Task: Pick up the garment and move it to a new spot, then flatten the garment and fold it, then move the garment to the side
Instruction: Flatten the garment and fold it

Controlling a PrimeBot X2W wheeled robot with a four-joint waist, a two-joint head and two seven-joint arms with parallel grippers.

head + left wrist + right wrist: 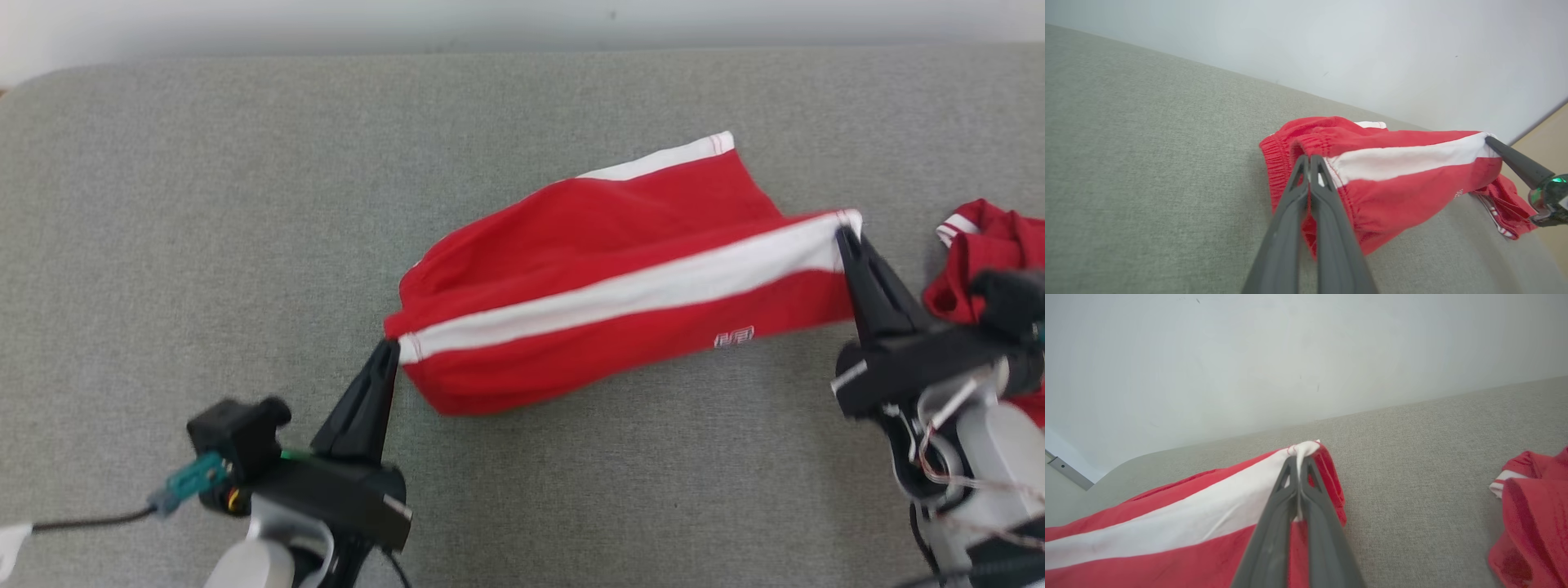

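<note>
Two grippers held the red shorts (620, 269) stretched between them over the grey surface (204, 245). The left gripper (390, 349) was pinched shut on the waistband end of the white stripe. The right gripper (843, 234) was clamped tight on the stripe's hem end. The cloth sagged below both sets of fingertips. Another red garment (992, 245) lay just beside the right gripper, on its outer side.

I read the garment (604, 245) as soft, matt cloth, gathered and ribbed at its waistband (1278, 163). The grey surface (204, 212) beneath looks like coarse woven fabric. The left gripper (390, 347) and right gripper (842, 235) show smooth, matt dark plastic. The wall (1249, 355) looks smooth and matt.
</note>
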